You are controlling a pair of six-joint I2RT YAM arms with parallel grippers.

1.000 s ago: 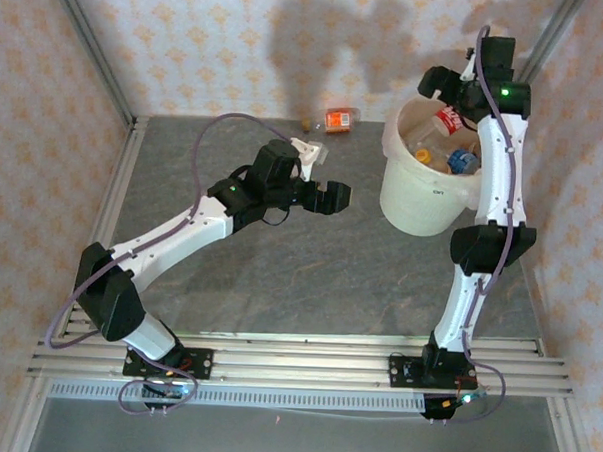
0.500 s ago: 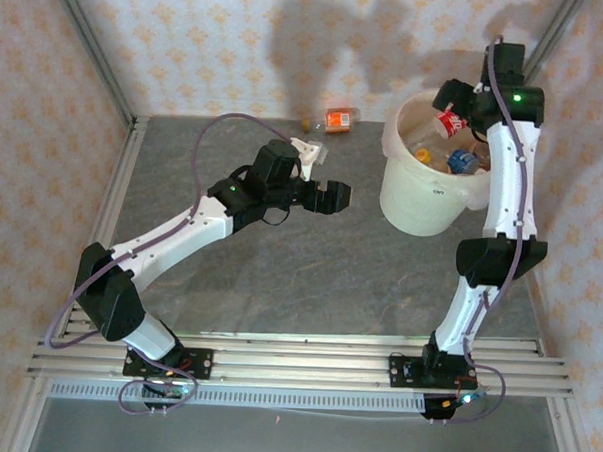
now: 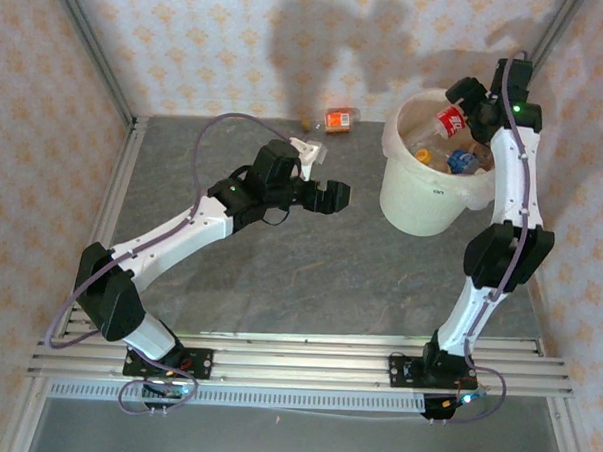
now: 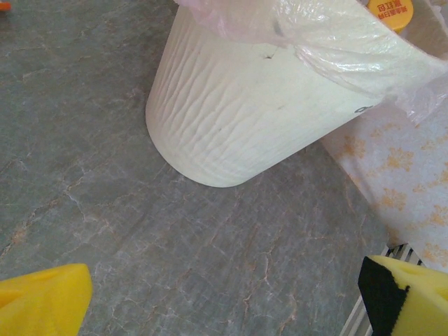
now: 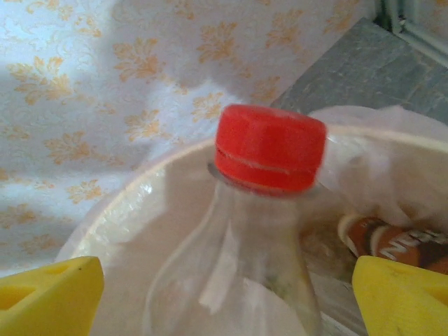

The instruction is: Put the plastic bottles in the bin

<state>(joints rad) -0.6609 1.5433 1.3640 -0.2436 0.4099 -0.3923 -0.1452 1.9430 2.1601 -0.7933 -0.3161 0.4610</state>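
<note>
A: Yellow-tipped right tool (image 5: 227,297) is hanging open over the bin (image 3: 412,206), jaws flanking a red-capped bottle (image 5: 269,147) with a gap on either side. I'm judging this the pick-up.

B: Agreed. Left tool (image 3: 335,195) is hovering open and empty above the worktop (image 3: 279,275). It's probably needing to reach the orange bottle (image 3: 339,120) lying at the far edge.

A: Overhead is showing that bottle, while the right wrist view is showing those gaps.
</note>
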